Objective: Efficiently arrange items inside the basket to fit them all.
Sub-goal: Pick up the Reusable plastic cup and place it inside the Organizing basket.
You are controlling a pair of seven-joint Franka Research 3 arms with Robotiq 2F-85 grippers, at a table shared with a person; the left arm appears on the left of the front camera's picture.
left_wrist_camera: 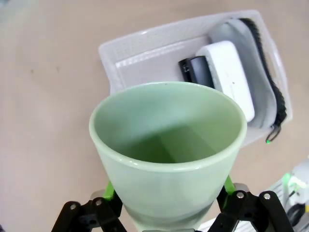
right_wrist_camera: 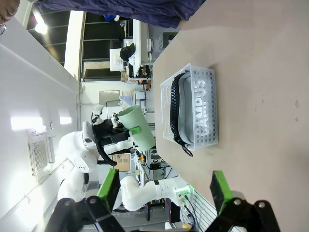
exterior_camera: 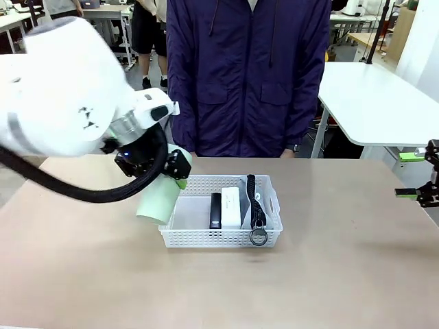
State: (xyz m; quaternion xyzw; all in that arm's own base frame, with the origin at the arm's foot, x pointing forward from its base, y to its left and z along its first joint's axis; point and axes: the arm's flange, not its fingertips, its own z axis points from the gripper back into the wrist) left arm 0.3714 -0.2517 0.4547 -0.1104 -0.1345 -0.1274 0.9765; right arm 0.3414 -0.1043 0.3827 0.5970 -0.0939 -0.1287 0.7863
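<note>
Cup placement step: left gripper [exterior_camera: 161, 168] is clamped on the pale green cup [exterior_camera: 157, 199], holding it tilted in the air just beside the basket's [exterior_camera: 180, 237] left end, mouth angled up toward the wrist. Left wrist view shows the cup [left_wrist_camera: 166, 154] pinched near its base between the green pads, with the basket [left_wrist_camera: 112, 53] beyond it. Stapler [exterior_camera: 215, 210], white clock [exterior_camera: 231, 204] and grey pouch [exterior_camera: 259, 200] already sit side by side in the basket's right part; bare floor is left at its left end. Right gripper [exterior_camera: 418, 175] hangs at the table's right edge, well apart, jaws wide and holding nothing. Judgement: cup is the last item. Next move calls for carrying it over the left rim, lowering it into the free space beside the stapler, then releasing; cup's wide mouth may catch the wall or nudge the stapler
</note>
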